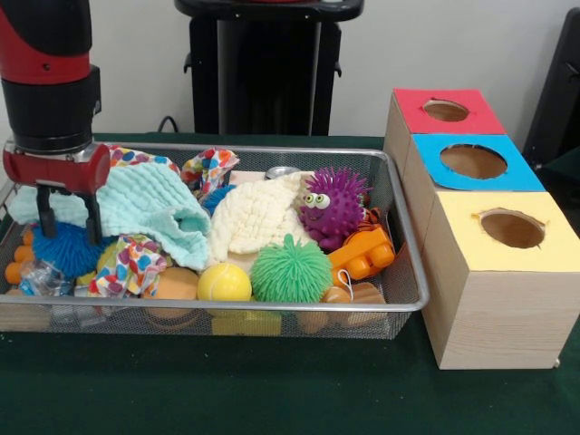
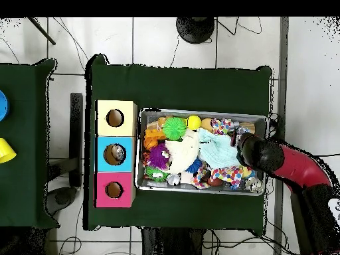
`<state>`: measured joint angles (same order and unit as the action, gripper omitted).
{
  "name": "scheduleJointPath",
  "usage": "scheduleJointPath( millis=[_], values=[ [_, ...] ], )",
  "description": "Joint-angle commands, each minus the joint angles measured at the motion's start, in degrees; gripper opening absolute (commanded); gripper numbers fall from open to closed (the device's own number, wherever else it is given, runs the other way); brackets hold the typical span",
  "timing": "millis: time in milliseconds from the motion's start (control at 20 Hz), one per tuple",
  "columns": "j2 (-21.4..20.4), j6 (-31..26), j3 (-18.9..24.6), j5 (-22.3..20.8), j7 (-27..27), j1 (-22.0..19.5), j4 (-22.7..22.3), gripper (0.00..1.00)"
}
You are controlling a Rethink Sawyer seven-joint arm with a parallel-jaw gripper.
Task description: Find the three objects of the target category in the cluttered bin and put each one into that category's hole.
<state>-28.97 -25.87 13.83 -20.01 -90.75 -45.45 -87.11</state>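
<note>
My gripper (image 1: 68, 222) hangs open at the left end of the wire bin (image 1: 410, 237), its two dark fingers lowered in front of a mint cloth (image 1: 149, 204) and just above a blue spiky ball (image 1: 65, 252). Nothing is visibly clamped between the fingers. Further right lie a cream cloth (image 1: 258, 217), a purple spiky ball with eyes (image 1: 333, 204), a green spiky ball (image 1: 291, 270), a yellow ball (image 1: 224, 283) and an orange toy block (image 1: 362, 254). In the overhead view the arm (image 2: 292, 166) covers the gripper at the bin's right end (image 2: 260, 121).
Three wooden boxes with round holes stand beside the bin: red top (image 1: 447, 111), blue top (image 1: 473, 161), yellow top (image 1: 509, 228). From above, something greyish shows inside the blue box's hole (image 2: 117, 154). A polka-dot cloth, small orange pieces and clear plastic lie in the bin's front left.
</note>
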Motion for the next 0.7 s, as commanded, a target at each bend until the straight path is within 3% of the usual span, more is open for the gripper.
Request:
scheduleJointPath(
  millis=[50, 700],
  values=[
    [3.3, -8.6, 4.0, 2.3, 0.4, -0.1, 1.6, 1.0],
    [4.6, -10.7, 4.4, 2.6, 1.1, -0.3, 4.5, 1.0]
  ],
)
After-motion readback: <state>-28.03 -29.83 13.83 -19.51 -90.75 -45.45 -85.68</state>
